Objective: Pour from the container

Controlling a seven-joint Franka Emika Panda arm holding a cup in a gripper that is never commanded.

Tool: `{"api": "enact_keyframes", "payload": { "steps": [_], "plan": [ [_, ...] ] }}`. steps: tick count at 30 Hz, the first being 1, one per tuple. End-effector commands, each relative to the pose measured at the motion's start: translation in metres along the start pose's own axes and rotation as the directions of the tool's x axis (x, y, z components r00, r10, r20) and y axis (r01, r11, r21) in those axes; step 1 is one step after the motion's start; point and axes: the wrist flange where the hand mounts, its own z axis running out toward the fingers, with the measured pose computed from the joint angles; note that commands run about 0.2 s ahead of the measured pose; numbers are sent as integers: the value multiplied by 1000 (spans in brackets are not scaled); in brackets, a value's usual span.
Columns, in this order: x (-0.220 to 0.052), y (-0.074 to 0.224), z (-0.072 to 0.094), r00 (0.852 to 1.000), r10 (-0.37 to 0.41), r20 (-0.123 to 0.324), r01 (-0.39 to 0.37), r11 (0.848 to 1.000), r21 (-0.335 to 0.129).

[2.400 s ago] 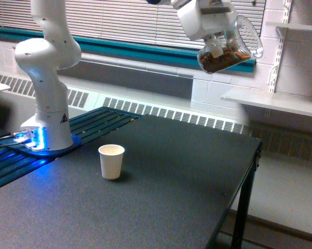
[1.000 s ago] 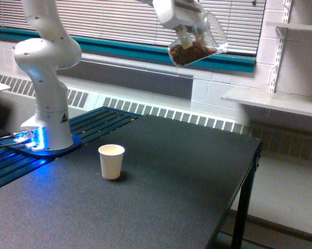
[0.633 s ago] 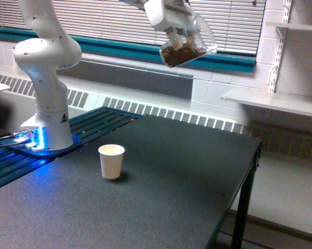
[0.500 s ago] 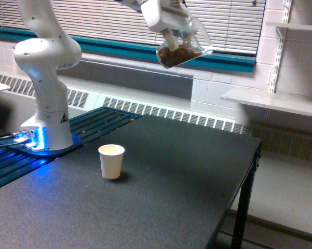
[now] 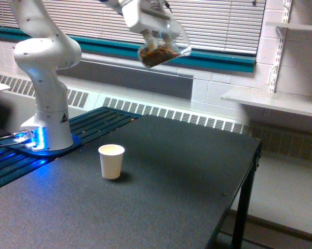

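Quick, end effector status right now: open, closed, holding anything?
End effector: closed on the clear container, which has brown contents, held tilted high above the table.

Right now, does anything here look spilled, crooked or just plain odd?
Nothing has spilled. The only crooked thing is the clear jug in the claw, held tilted high above the table with brown bits heaped at its low end. The paper cup stands upright, well below it.
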Motion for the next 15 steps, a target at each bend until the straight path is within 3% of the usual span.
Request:
{"api": "enact_keyframes", "payload": {
  "steps": [1,15],
  "plan": [
    [-15,18,-7,998,68,-4,-68,997,-22],
    [-48,54,-9,995,95,26,-93,993,-70]
  ]
}}
